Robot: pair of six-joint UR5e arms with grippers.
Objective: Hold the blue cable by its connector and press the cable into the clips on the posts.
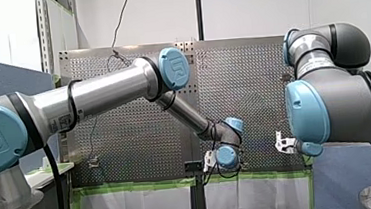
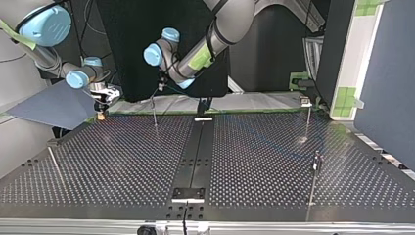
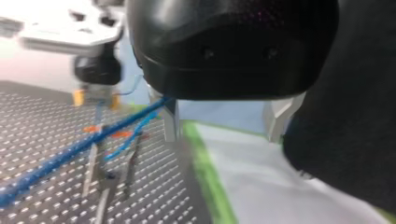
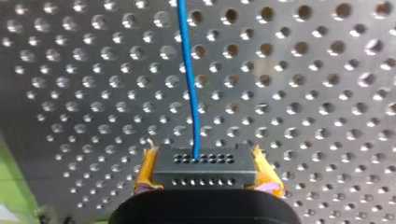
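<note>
Right tool (image 4: 205,164) on dark connector (image 4: 204,176), thin blue cable (image 4: 189,70)

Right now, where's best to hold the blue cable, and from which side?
By its dark connector, pinched on the two short ends, coming from behind, opposite the face where the blue cable leaves. That block is flat-sided; the cable is thin. My right gripper holds it so.

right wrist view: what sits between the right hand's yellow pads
The dark connector, clamped between the yellow pads of the right hand; the blue cable leaves its face over the perforated table. The right wrist view shows it.
</note>
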